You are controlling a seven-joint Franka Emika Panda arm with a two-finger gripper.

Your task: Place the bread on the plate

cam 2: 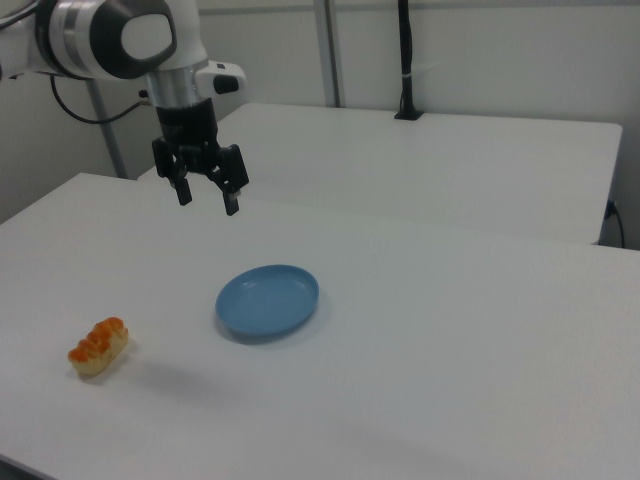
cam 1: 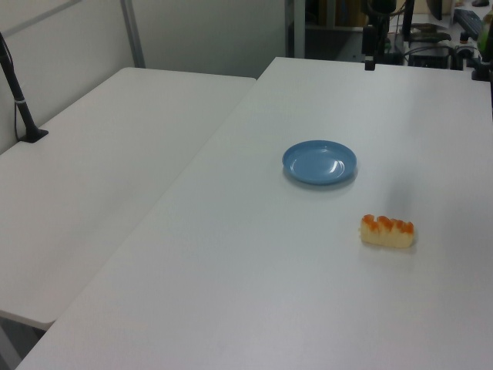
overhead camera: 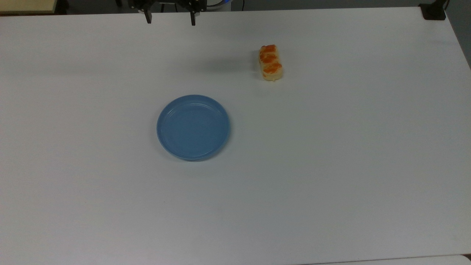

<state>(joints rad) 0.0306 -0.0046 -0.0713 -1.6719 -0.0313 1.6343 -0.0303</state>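
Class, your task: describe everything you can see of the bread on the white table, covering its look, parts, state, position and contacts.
The bread is a small oblong loaf, pale yellow with rounded ends and three orange patches along its top. It looks soft and whole. It lies flat on the white table, touching only the tabletop. It sits apart from the blue plate, up and to the top view's right of it. The gripper hangs open in the air, away from it.

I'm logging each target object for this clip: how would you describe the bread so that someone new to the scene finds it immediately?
Start at the wide white table and find the round blue plate near its middle. In the top view, the bread lies apart from the plate, up and to the right. It is a small oblong pale-yellow loaf with orange patches on top, the table's only warm-coloured thing.
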